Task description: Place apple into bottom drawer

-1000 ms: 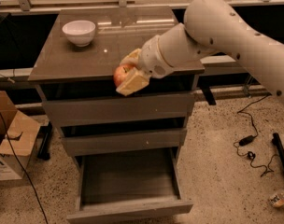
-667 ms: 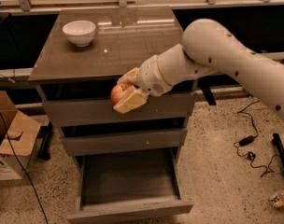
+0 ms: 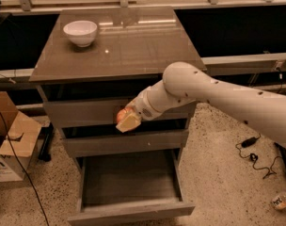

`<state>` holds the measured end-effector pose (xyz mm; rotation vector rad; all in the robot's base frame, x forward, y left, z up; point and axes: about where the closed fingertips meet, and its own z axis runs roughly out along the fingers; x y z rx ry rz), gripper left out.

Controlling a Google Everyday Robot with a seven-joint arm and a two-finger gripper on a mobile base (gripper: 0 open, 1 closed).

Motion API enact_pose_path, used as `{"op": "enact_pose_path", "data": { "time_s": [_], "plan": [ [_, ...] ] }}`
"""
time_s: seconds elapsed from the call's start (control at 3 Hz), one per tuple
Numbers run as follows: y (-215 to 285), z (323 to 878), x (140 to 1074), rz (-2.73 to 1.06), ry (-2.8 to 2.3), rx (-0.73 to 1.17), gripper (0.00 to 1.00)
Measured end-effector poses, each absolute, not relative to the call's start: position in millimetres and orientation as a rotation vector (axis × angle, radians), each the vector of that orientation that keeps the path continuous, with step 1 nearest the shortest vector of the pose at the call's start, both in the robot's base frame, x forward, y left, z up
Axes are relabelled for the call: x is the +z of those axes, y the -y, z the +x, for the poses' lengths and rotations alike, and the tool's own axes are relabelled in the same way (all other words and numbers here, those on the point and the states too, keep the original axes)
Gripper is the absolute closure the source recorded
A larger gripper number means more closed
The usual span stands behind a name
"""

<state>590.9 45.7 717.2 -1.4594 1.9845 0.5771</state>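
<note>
— What does the room look like?

— A speckled floor (image 3: 218, 173) and, in the middle of it, a grey-brown desk (image 3: 133, 51) with three drawers and a glossy top.

— And the tool?

— The tool (image 3: 126, 120) hangs in front of the desk, level with the lower edge of the top drawer (image 3: 82, 112). Its pale fingers (image 3: 130, 122) are pinched on the apple (image 3: 120, 114). Only a small reddish part of the apple shows at the tool's left side.

— So the apple is off the desk top?

— Yes. It is held in the air, above the middle drawer (image 3: 124, 142) and well above the bottom drawer (image 3: 129, 211).

— How does that drawer stand?

— The bottom drawer is pulled out toward the camera, and its shallow grey inside shows. The two drawers above it are shut.

— What carries the tool?

— A thick white arm (image 3: 218, 95) that comes in from the right edge and crosses the desk's front right corner.

— Anything else around?

— A white bowl (image 3: 80, 32) stands upright near the back left corner of the desk top. A cardboard box (image 3: 13, 140) sits on the floor to the left. Dark cables (image 3: 251, 149) lie on the floor to the right.
</note>
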Motion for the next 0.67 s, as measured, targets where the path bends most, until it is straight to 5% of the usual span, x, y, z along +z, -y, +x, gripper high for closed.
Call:
{"op": "enact_pose_path", "data": {
  "time_s": [0.67],
  "plan": [
    [-50, 594, 698, -1.448, -2.075, 0.536, 1.00]
  ]
}}
